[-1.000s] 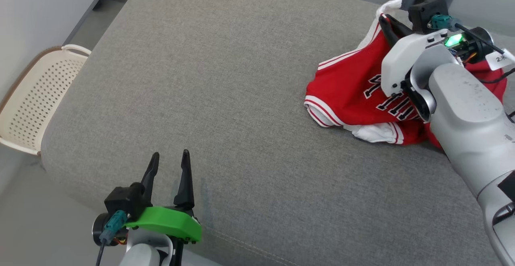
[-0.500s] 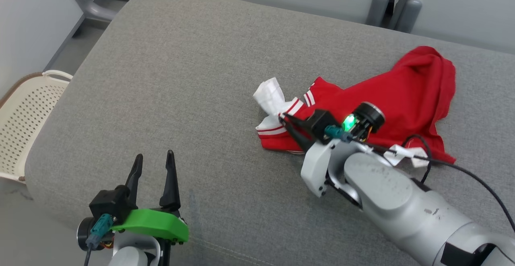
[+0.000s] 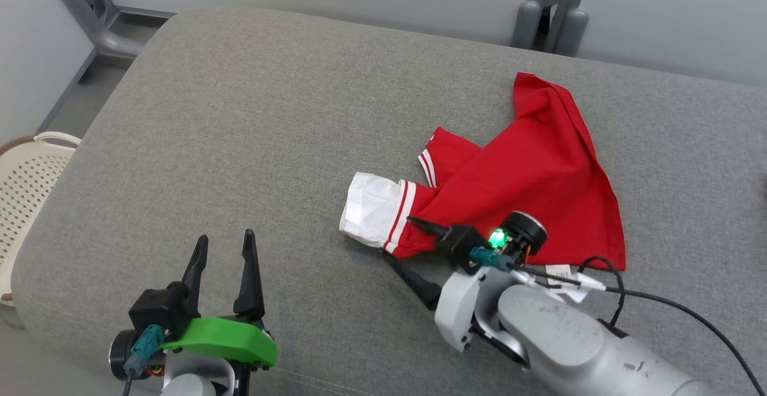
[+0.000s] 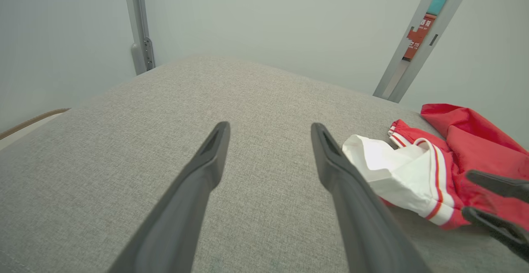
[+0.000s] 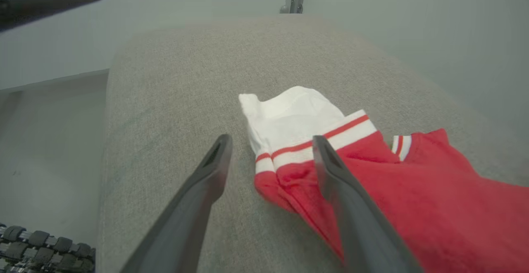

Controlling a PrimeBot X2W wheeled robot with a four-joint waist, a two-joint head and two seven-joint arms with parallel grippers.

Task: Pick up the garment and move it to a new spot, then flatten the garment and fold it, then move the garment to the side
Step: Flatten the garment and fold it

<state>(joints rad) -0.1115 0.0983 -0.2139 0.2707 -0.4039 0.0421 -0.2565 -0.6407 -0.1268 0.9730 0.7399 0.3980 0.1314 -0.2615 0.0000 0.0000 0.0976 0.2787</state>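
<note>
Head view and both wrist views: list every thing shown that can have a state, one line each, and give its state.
garment: rumpled, not folded, lying on the grey cushion, not gripped
right pincer: open, fingers either side of the garment's striped edge
left pincer: open, holding nothing, apart from the garment
wrist light: lit green
basket: upright beside the cushion

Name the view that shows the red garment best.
Head view: nearly the whole garment shows, lying on the grey cushion. Left wrist view catches its white end at the frame's right; right wrist view crops it past the stripes.
</note>
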